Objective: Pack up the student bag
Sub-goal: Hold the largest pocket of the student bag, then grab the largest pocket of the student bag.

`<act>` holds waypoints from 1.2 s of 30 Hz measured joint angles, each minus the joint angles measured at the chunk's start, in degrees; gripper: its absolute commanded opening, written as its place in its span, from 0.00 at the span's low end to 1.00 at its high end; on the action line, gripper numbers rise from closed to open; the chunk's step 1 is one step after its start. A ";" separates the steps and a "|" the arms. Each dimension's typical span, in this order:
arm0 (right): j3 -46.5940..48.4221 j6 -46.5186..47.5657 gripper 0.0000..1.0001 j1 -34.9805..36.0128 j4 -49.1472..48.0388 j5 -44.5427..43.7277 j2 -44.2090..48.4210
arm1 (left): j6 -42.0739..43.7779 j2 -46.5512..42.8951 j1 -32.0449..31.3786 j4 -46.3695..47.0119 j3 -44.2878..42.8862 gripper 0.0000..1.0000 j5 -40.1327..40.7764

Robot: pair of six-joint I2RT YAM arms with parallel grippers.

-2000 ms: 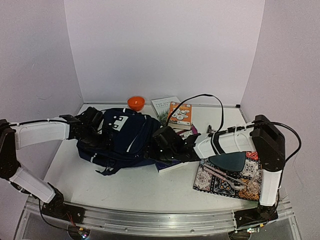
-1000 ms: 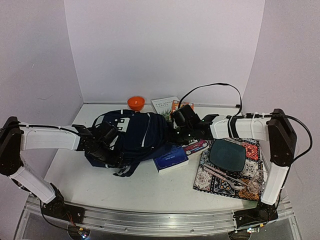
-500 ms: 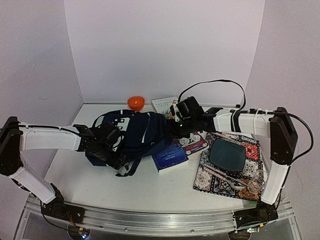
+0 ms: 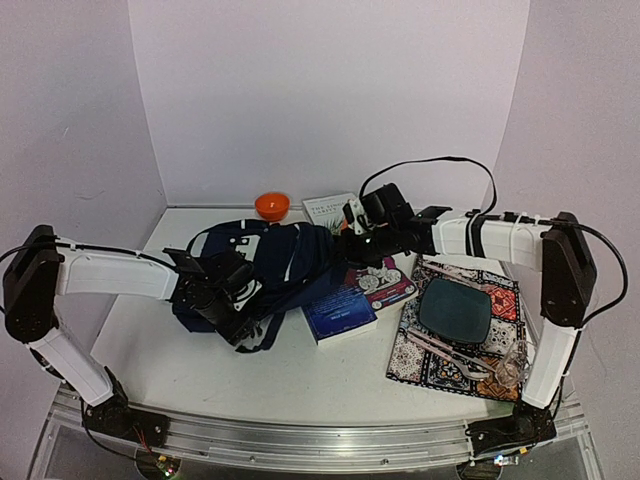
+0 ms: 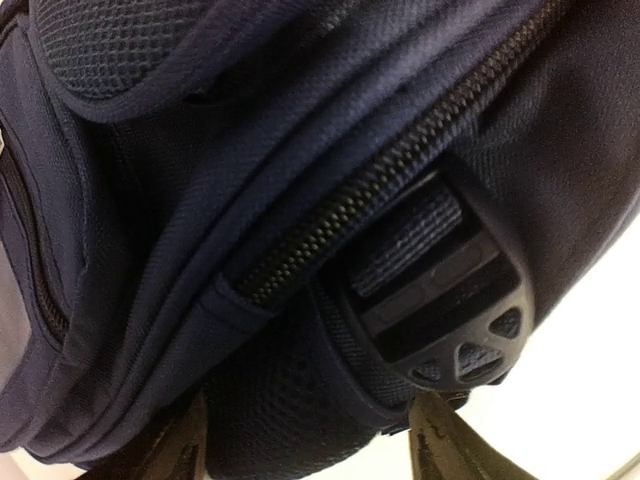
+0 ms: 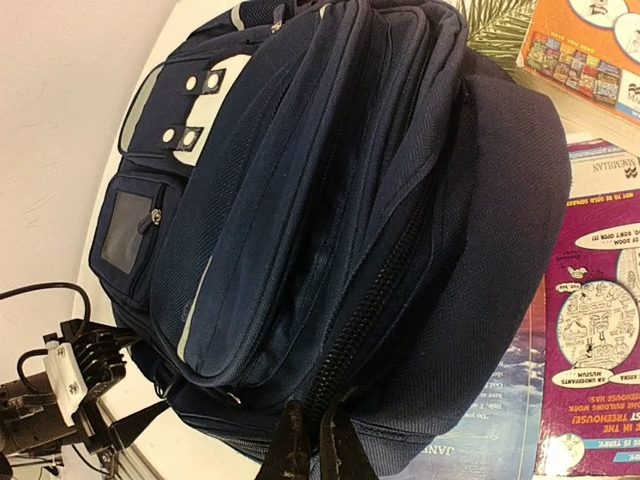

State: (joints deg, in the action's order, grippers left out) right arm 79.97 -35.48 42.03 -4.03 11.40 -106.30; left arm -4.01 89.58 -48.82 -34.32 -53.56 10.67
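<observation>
Matt woven cloth, mesh panels on student bag (image 5: pixel 300 120); buckle (image 5: pixel 450 310) matt black plastic.

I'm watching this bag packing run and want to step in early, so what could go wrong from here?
1. The right gripper is pinched shut at the student bag zip, while the left gripper has its jaws open around the bag's bottom edge. A pull might drag the whole bag instead of running the zip.
2. The blue book and purple book lie right at the bag's edge, so a sliding bag could shove them.
</observation>
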 measured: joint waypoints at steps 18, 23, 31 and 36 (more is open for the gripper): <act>-3.76 2.67 0.50 1.70 -2.17 -6.29 3.92 | 1.05 2.29 0.26 -5.67 -7.04 0.00 -9.94; -10.00 4.36 0.61 8.43 -5.81 -13.62 11.74 | -3.43 2.29 0.22 -7.39 -10.15 0.00 -16.10; -19.85 5.31 0.49 14.16 -8.48 -21.01 22.32 | -10.03 2.34 0.00 -8.43 -14.02 0.00 -22.30; -20.26 7.60 0.42 18.27 -10.13 -18.89 20.03 | -12.94 2.73 0.00 -9.10 -16.20 0.00 -25.20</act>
State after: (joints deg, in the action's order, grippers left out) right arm 59.71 -27.89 60.30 -14.17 -7.49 -86.28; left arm -16.95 92.31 -48.82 -43.42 -69.76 -14.53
